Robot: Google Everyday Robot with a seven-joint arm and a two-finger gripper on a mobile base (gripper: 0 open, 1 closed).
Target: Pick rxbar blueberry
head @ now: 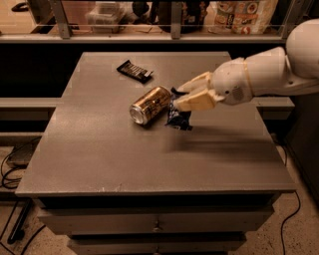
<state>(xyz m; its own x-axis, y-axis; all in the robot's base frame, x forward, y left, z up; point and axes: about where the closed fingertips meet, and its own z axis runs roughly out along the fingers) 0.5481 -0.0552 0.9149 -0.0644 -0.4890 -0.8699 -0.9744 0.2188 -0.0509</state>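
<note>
The rxbar blueberry (177, 115) is a dark navy wrapper that hangs tilted from my gripper (178, 98), just right of the can. The cream fingers (197, 101) are shut on its upper end. The bar is off the grey table (114, 164), and a shadow lies on the table below the arm. The white arm reaches in from the right.
A gold can (149, 104) lies on its side close left of the held bar. A smaller black bar wrapper (134, 71) lies at the back of the table. A shelf with bags and boxes (239, 15) runs behind. Drawers sit under the tabletop.
</note>
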